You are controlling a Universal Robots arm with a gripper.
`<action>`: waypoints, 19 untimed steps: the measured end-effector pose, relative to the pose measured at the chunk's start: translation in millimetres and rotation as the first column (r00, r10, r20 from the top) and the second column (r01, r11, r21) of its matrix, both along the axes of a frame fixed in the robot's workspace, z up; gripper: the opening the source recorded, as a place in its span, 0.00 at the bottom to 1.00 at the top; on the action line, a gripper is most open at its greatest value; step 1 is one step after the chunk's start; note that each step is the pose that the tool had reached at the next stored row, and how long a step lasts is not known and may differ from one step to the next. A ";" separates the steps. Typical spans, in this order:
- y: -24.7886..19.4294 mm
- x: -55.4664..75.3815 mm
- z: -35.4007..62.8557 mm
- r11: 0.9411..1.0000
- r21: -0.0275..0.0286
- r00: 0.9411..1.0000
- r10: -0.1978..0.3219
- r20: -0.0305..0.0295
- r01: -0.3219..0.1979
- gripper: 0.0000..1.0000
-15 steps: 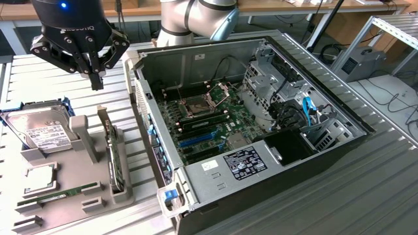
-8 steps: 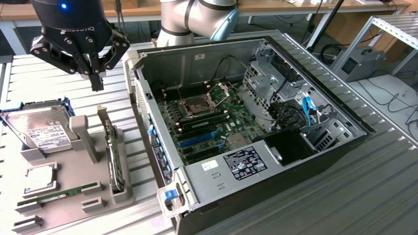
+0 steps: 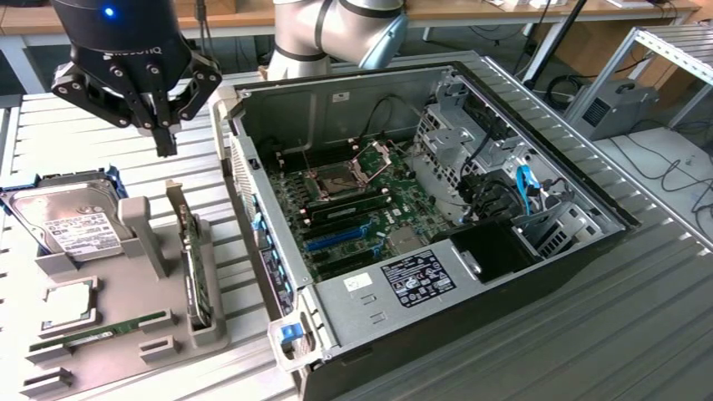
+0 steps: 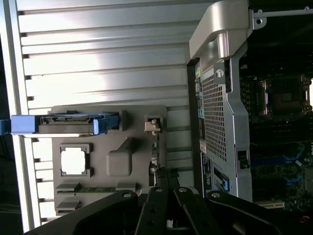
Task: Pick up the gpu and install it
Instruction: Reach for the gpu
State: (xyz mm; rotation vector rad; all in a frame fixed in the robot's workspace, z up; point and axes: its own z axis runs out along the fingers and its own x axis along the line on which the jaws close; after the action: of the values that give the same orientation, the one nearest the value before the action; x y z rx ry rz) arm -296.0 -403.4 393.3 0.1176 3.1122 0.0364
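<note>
I am hovering the gripper (image 3: 165, 144) with its jaws pressed together, gripping nothing. The gpu (image 3: 197, 269) is sitting below the jaws, slightly toward the open computer case (image 3: 334, 109). It is standing on its long edge in a slot of the grey holder (image 3: 134, 225), presumably to offer its top edge for pinching. It is showing thin and dark, seemingly with a metal bracket at one end.

This is a robotics lab or electronics workshop. A ribbed metal surface (image 3: 624, 334) carries an opened computer case (image 3: 323, 104) just beside the jaws and a grey parts holder (image 3: 145, 242) below them. Well beyond the jaws stand wooden workbenches (image 3: 479, 10), an aluminium frame rack (image 3: 669, 42) and loose cables (image 3: 674, 171) on the floor.
</note>
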 end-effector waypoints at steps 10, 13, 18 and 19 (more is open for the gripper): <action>-5.4 0.0 -0.1 1.000 -0.003 1.000 0.000 0.000 0.000 0.11; -5.6 0.0 -0.1 1.000 -0.004 1.000 0.000 0.000 0.000 0.11; -6.0 0.0 -0.1 1.000 -0.005 1.000 0.000 0.000 0.000 0.11; -6.5 -0.1 -0.1 1.000 -0.006 1.000 0.000 0.000 0.000 0.11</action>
State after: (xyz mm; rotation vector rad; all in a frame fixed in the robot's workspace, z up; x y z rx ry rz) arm -296.1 -409.9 393.2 0.1173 3.1121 0.0276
